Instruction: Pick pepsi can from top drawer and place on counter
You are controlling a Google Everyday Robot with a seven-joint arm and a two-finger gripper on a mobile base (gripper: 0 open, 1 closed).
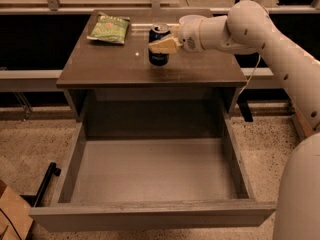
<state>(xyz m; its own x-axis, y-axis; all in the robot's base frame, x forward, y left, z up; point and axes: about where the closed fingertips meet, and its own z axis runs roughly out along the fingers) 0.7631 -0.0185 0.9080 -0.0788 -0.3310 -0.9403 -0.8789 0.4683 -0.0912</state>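
Note:
The pepsi can (159, 58), dark blue with a silver top, is upright at the middle back of the counter (110, 66); its base is close to the counter's surface. My gripper (160, 43) reaches in from the right and is opening around the can's upper half. One tan finger (163, 45) lies across the can's front; the other is hidden behind it. The top drawer (150, 216) is pulled fully out below the counter, and its grey floor holds nothing.
A green snack bag (110, 29) lies at the counter's back left. My white arm (280, 49) runs along the right side. A railing and dark gap lie behind the counter. A cardboard box corner (12, 216) sits on the floor at lower left.

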